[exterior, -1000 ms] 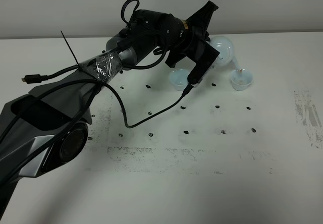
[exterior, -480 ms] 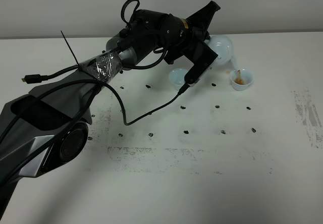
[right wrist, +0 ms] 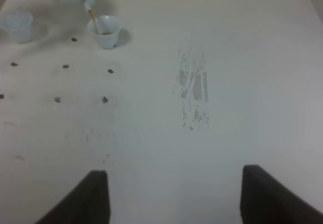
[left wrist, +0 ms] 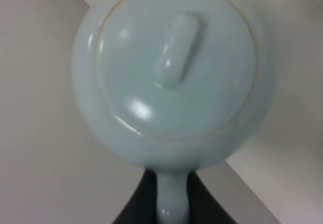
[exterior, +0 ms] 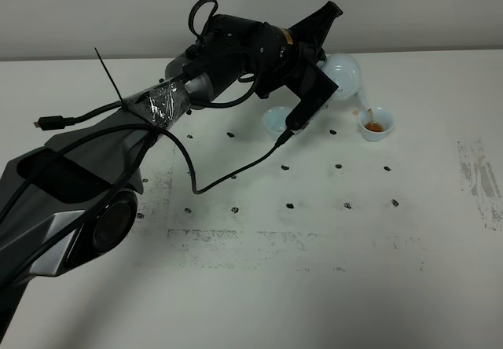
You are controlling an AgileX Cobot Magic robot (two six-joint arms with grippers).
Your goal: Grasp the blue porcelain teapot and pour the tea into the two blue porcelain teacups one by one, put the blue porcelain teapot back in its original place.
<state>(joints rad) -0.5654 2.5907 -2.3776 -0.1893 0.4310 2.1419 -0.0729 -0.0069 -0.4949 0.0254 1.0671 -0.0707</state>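
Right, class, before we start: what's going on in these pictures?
The left gripper is shut on the handle of the blue porcelain teapot, which is tipped so a thin brown stream of tea runs from its spout into one teacup, already partly filled. The other teacup, beside the arm, looks pale inside, apparently not poured yet. The right gripper is open, holding nothing, over the table away from the cups.

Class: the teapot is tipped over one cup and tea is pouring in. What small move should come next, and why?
Probably tip the teapot back level to stop pouring. The right cup already holds a good amount of tea, while the left cup looks empty and needs its share.
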